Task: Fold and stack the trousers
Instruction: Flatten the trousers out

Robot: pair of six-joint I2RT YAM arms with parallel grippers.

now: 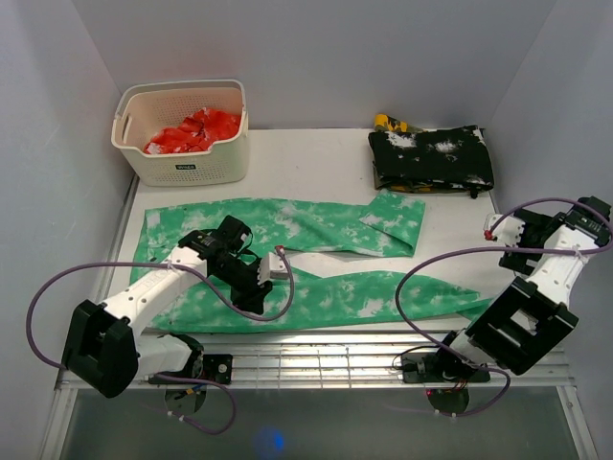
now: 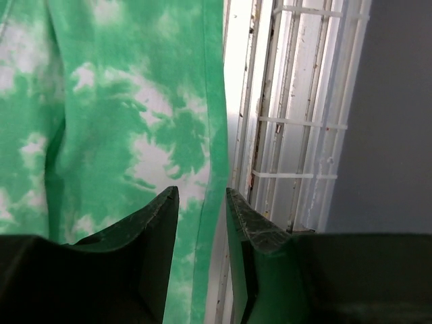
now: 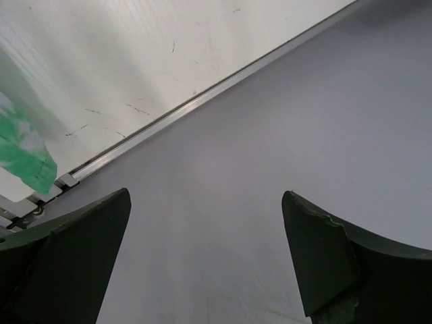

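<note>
The trousers (image 1: 316, 259) lie spread across the table, bright green with white blotches, their two long legs running left to right. My left gripper (image 1: 257, 295) hovers over the near leg, close to its front hem. In the left wrist view, the left gripper (image 2: 202, 192) stands part open, and the trousers' hem (image 2: 212, 135) shows through the gap, not pinched. My right gripper (image 1: 512, 251) is lifted at the right side of the table, off the cloth. Seen from the right wrist, the right gripper (image 3: 206, 196) is wide open and empty, with a trousers tip (image 3: 23, 152) at far left.
A cream basket (image 1: 182, 168) with red cloth (image 1: 196, 129) stands at the back left. A folded black white-speckled garment (image 1: 431, 158) lies at the back right, a yellow object (image 1: 391, 122) behind it. Metal rails (image 1: 335, 359) run along the table's near edge.
</note>
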